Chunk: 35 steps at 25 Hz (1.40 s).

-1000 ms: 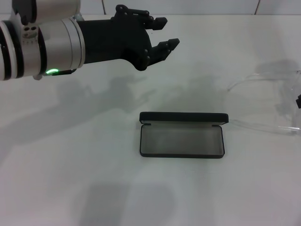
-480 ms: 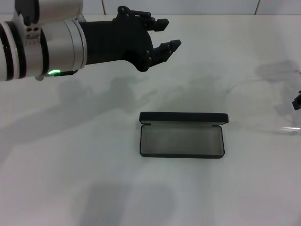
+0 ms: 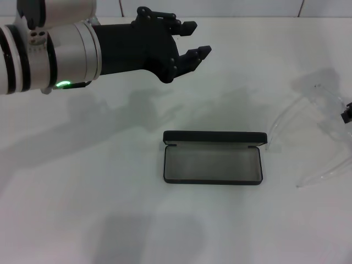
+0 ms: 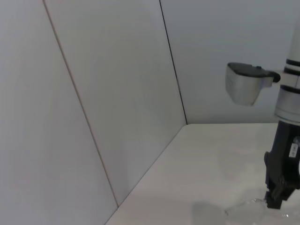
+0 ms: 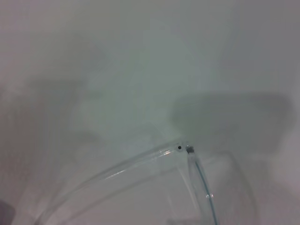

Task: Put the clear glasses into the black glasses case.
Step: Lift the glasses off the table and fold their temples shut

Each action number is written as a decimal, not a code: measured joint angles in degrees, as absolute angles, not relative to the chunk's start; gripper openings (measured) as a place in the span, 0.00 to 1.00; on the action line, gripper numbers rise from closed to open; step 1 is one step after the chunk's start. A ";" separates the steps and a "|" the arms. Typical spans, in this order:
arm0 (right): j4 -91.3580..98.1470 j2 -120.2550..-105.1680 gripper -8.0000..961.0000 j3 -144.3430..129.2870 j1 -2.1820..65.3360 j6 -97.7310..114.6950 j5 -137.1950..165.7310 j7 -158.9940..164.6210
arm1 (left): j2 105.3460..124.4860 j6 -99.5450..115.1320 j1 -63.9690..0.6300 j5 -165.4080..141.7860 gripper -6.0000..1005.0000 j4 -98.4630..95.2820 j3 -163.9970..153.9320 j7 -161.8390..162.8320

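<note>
The black glasses case (image 3: 213, 164) lies open on the white table, its grey lining facing up and its lid standing along the far side. To its right the clear glasses (image 3: 329, 99) lie at an angle on the table, their long arms pointing down toward the case's right end. My right gripper (image 3: 347, 114) is at the right edge of the head view, shut on the glasses' frame; the left wrist view shows it (image 4: 275, 200) gripping them (image 4: 243, 206). In the right wrist view the glasses (image 5: 140, 164) show close up. My left gripper (image 3: 195, 39) hovers open, up and left of the case.
The white table (image 3: 110, 209) is bare around the case. A grey panelled wall (image 4: 117, 93) runs along the table's far edge. The left arm's thick forearm (image 3: 55, 52) reaches in over the table's far left part.
The glasses have been swung, so their arms now point down toward the case. The left arm has barely moved.
</note>
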<state>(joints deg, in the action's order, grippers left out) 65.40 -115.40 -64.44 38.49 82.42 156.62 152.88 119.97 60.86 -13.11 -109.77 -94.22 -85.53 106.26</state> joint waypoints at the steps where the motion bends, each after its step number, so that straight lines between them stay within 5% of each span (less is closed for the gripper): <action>1: 65.69 -115.30 0.12 -64.27 38.54 82.46 156.72 152.69 | 119.97 60.86 -13.08 -109.78 0.42 -94.22 -85.50 106.26; 9: 77.05 -114.23 0.10 -60.13 35.70 84.83 155.76 151.13 | 119.94 60.82 -12.88 -107.90 0.42 -94.34 -84.52 106.58; 18: 93.04 -115.16 0.06 -47.73 24.08 85.11 125.41 130.92 | 119.84 61.39 -12.78 -94.39 0.41 -93.76 -81.57 106.35; 24: 87.80 -115.44 0.06 -46.78 17.66 87.57 97.73 112.41 | 119.76 68.96 -12.98 -80.72 0.41 -93.32 -78.69 106.02; 32: 61.69 -115.15 0.06 -47.62 24.86 98.41 84.03 97.55 | 119.78 82.77 -16.04 -67.45 0.41 -86.14 -77.96 103.63; 35: 52.17 -115.10 0.06 -48.05 29.57 101.04 84.15 93.62 | 119.85 86.46 -17.72 -66.13 0.19 -82.39 -78.31 102.33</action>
<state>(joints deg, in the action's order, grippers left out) 52.17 -115.10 -48.05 29.57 101.04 84.15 93.62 119.85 86.46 -17.72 -66.13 -82.39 -78.31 102.33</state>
